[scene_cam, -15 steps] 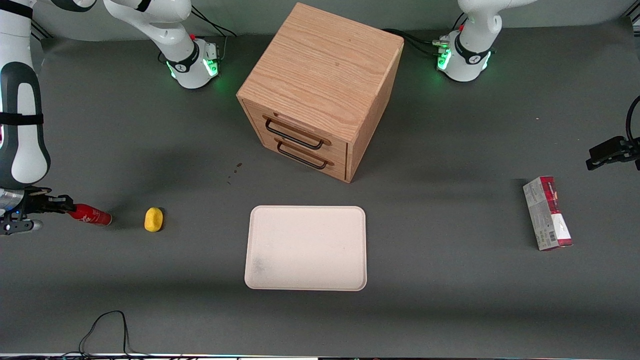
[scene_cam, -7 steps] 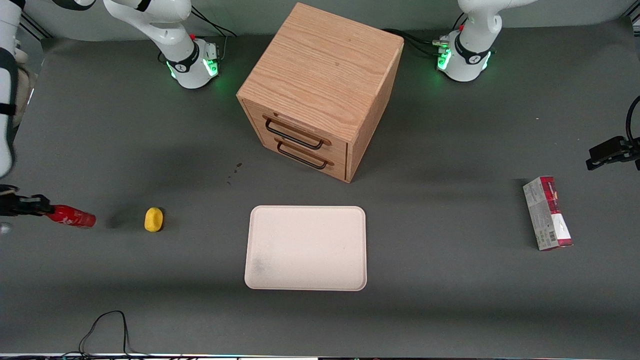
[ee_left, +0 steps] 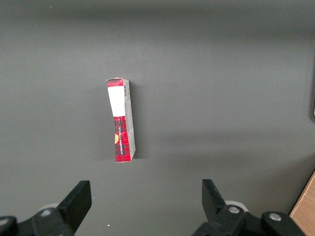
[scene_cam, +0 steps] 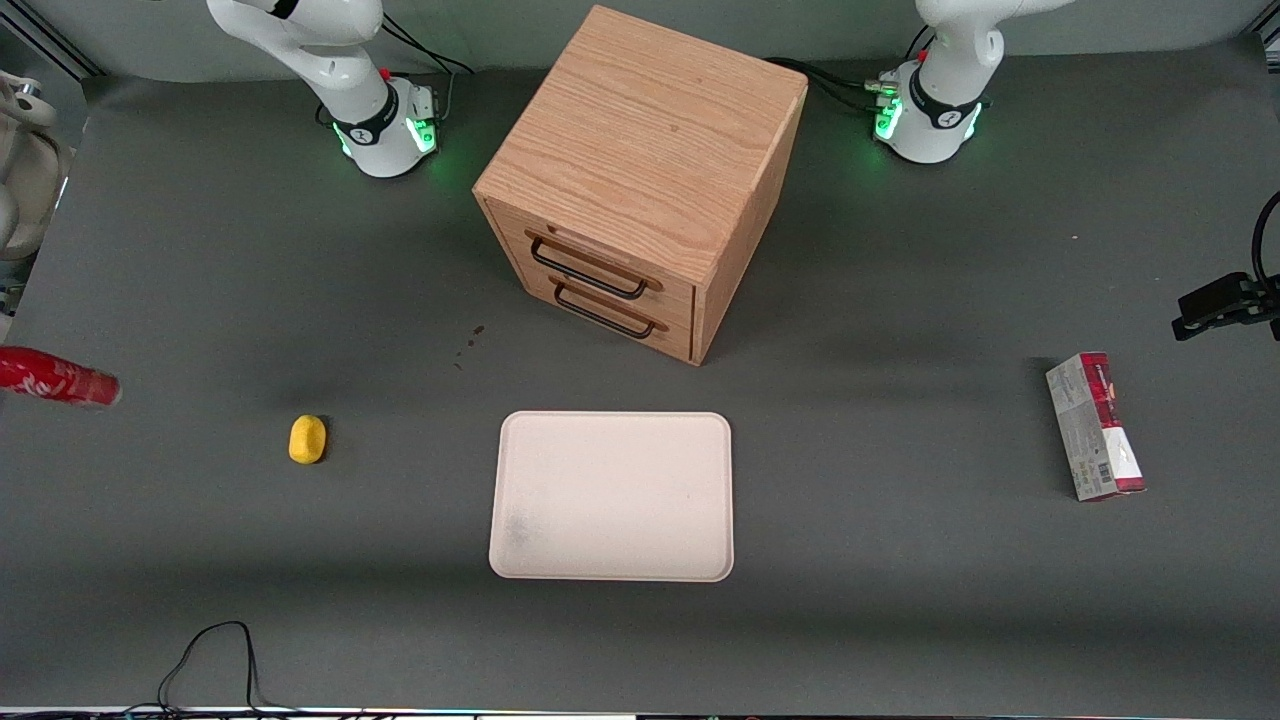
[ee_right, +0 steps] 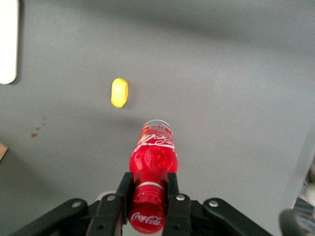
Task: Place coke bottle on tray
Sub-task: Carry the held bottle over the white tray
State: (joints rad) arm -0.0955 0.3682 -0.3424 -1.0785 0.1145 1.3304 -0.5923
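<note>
Gripping the bottle [ee_right: 151, 169] by its neck, the pincer [ee_right: 147, 196] holds it above the counter [scene_cam: 900, 600], toward the working arm's end, well apart from the tray [scene_cam: 612, 496].

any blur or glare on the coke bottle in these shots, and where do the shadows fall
Front view: the coke bottle is slightly smeared and cut off at the frame edge; soft shadows fall beside the wooden drawer cabinet and the carton. Right wrist view: the bottle, sharp with a glossy highlight, sits clamped in the gripper.
</note>
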